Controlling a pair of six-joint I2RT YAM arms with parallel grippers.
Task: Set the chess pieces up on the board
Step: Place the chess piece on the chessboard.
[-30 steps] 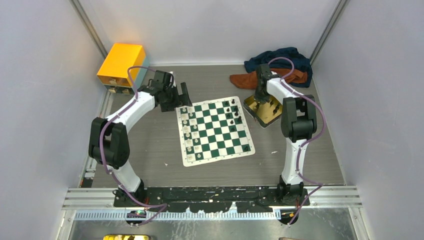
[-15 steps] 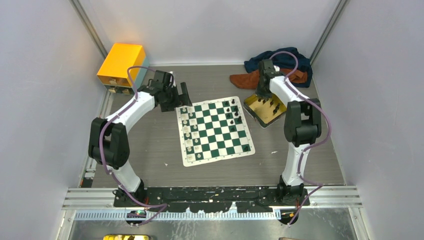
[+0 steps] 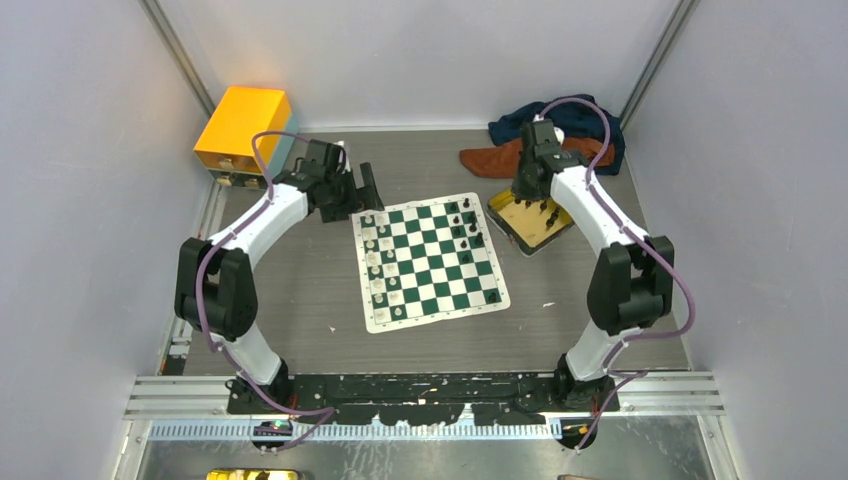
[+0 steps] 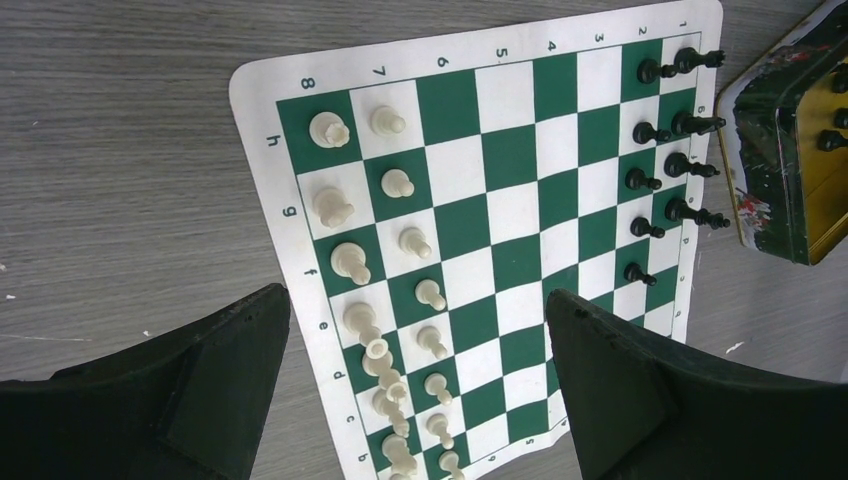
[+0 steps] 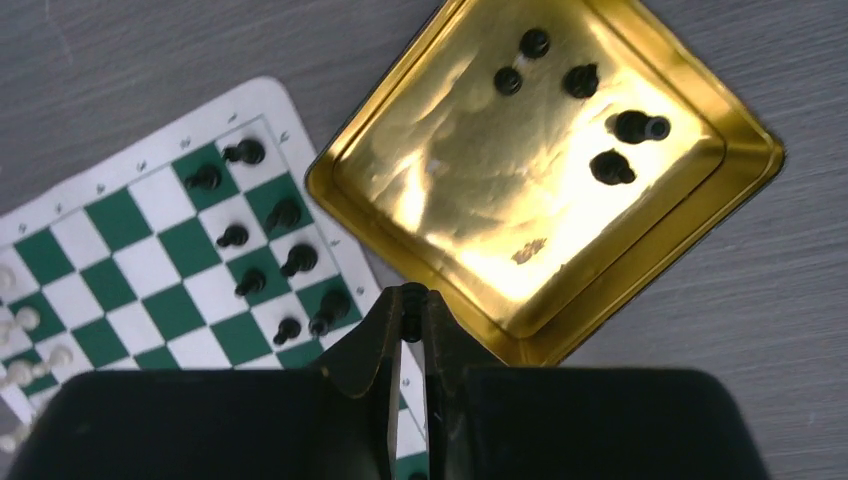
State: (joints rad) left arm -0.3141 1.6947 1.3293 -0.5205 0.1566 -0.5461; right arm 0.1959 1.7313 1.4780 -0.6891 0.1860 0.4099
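The board (image 3: pixel 437 275) lies flat mid-counter, turned slightly counterclockwise. The cream chess pieces (image 4: pixel 350 262) line its 9 o'clock edge and the black chess pieces (image 4: pixel 648 180) sit toward 1 o'clock. The left pincer (image 4: pixel 415 305) hangs spread wide. The right pincer (image 5: pixel 410 305) pinches a black piece (image 5: pixel 410 296) over the tin (image 5: pixel 470 210), and its elbow has swung out toward 4 o'clock.

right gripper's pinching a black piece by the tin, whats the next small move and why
Probably swing the right gripper left from the tin to the board and lower its black piece onto an open square at the unfilled end of the black rows; five more wait in the tin.
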